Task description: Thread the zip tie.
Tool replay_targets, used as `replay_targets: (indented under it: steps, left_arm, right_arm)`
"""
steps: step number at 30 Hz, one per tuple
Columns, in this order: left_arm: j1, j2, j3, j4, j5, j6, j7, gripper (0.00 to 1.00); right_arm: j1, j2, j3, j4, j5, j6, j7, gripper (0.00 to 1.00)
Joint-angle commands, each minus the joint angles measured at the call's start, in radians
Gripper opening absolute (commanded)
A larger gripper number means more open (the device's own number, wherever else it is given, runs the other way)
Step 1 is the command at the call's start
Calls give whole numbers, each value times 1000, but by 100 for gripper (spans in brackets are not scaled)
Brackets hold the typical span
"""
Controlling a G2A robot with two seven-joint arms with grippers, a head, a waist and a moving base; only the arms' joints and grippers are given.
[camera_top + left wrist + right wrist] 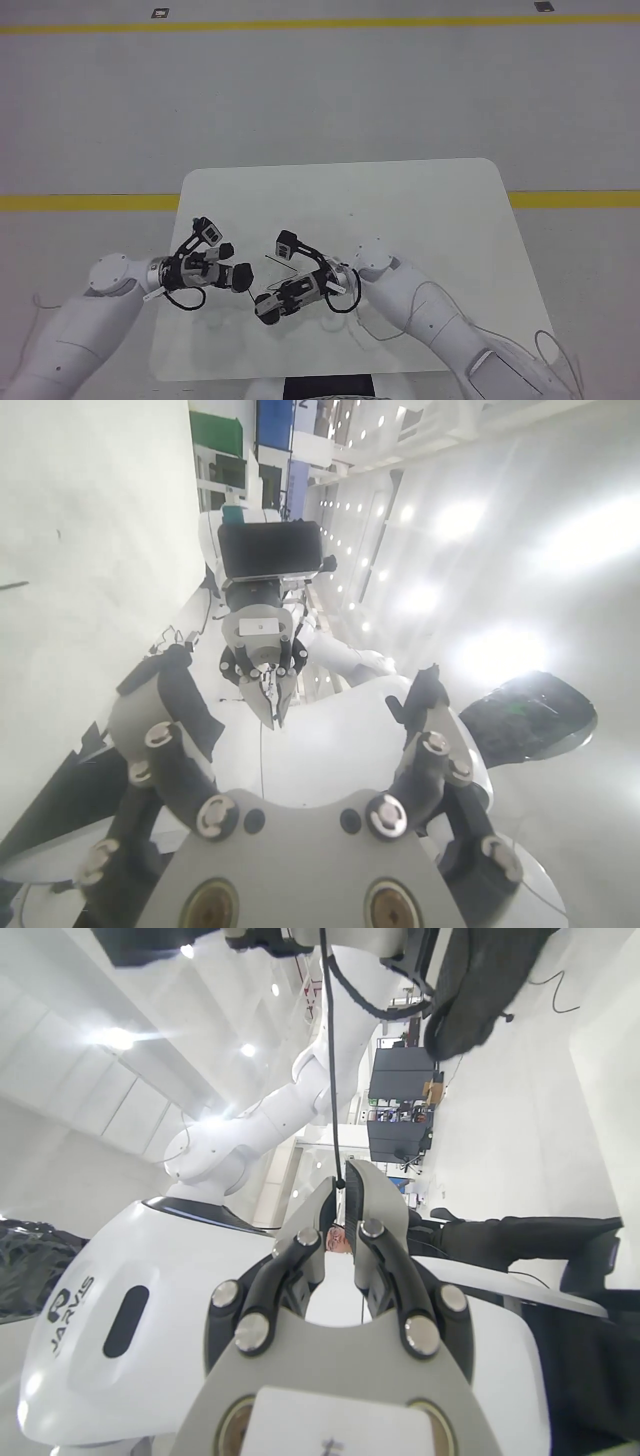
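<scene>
Snugly between right fingertips [358,1188]: zip tie [331,1068]

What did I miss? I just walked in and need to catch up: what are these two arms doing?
The right gripper is shut on one end of a thin black zip tie, holding it over the white table. The strap runs toward the left gripper, which faces it with its fingers wide apart. Nothing looks threaded yet.
</scene>
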Motion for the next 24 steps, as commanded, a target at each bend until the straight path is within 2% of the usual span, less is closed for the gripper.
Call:
replay_targets:
  steps: [1, 6, 9, 11, 15, 17, 18, 19, 24]
  left_arm:
    - [-10, 11, 17, 11, 15, -13, 0, 100]
    - [-10, 11, 17, 11, 15, -13, 0, 100]
    - [-7, 9, 22, 3, 35, -8, 34, 100]
    - [-7, 9, 17, 10, 16, -10, 4, 100]
    - [-8, 11, 26, 9, 17, -17, 0, 100]
    - [-10, 15, 34, 2, 26, -29, 0, 64]
    - [-12, 19, 36, 2, 38, -39, 0, 97]
    - [-12, 19, 36, 2, 38, -39, 0, 100]
    - [-12, 19, 36, 2, 38, -39, 0, 100]
  right_arm:
    - [6, 1, -8, 5, 5, 2, -2, 0]
    - [6, 1, -8, 5, 5, 2, -2, 0]
    - [-6, 2, -8, -3, 5, 19, -22, 0]
    - [-9, 3, -7, 0, 23, 27, -2, 0]
    - [0, 6, -28, 6, 42, 29, -2, 0]
    - [9, 8, -40, 15, 48, 27, -2, 0]
    - [11, 9, -41, 17, 47, 26, -2, 0]
    - [11, 9, -41, 17, 47, 26, -2, 0]
    - [11, 9, -41, 17, 47, 26, -2, 0]
